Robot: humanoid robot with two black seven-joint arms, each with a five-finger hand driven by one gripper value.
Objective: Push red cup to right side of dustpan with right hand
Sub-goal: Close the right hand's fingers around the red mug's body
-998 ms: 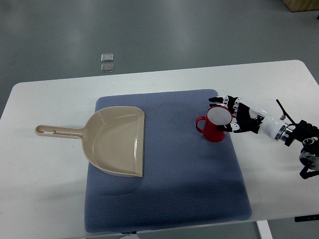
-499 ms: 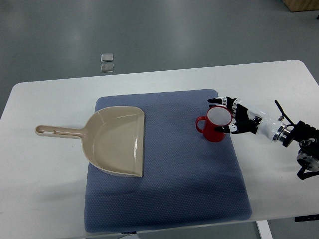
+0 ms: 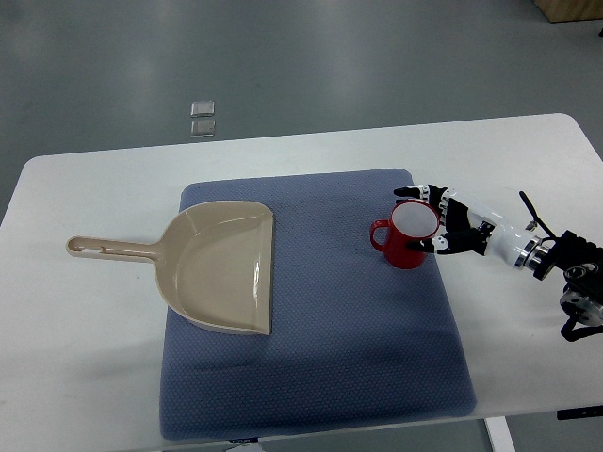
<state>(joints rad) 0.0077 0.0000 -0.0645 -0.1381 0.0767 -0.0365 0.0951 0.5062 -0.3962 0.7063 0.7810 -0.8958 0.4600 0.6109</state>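
Right hand (image 3: 441, 221), fingers loosely cupped against the red cup (image 3: 405, 238), has barely shifted; the cup stays on the blue mat (image 3: 320, 377), well right of the dustpan (image 3: 221, 268).

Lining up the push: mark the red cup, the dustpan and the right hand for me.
red cup (image 3: 406, 252), top view, on its red outer wall.
dustpan (image 3: 219, 271), top view, on the floor of its pan.
right hand (image 3: 450, 224), top view, on the middle of the hand beside the cup.
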